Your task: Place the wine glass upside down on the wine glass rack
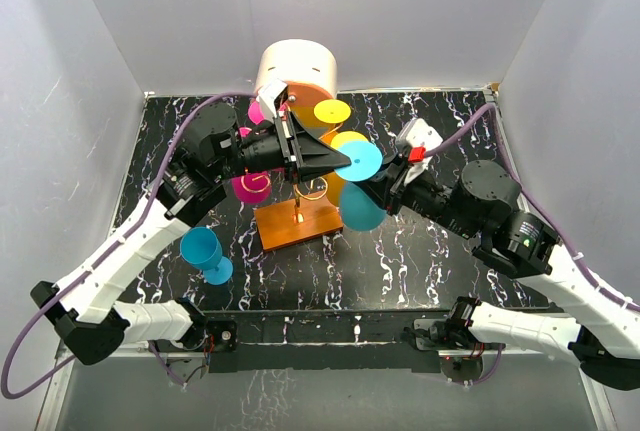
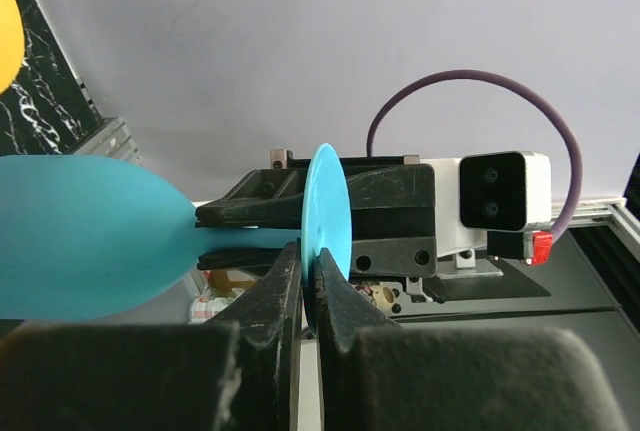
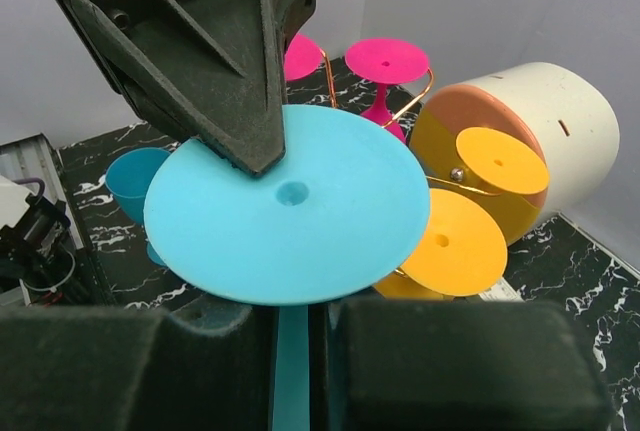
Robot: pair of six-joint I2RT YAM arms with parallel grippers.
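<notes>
A cyan wine glass is held in the air just right of the gold wire rack (image 1: 312, 187), which stands on an orange base (image 1: 297, 224). Its flat foot (image 1: 360, 161) faces up and its bowl (image 1: 362, 207) points down to the table. My left gripper (image 1: 345, 159) is shut on the rim of the foot (image 2: 327, 213). My right gripper (image 1: 383, 189) is shut on the stem (image 3: 292, 371), just under the foot (image 3: 290, 201). The left wrist view shows the bowl (image 2: 80, 236) at the left.
Yellow glasses (image 1: 333, 111) (image 3: 460, 241) and pink glasses (image 1: 250, 187) (image 3: 385, 56) hang on the rack. A second cyan glass (image 1: 205, 251) stands on the table at front left. A big cream-and-orange cylinder (image 1: 297, 71) stands behind the rack.
</notes>
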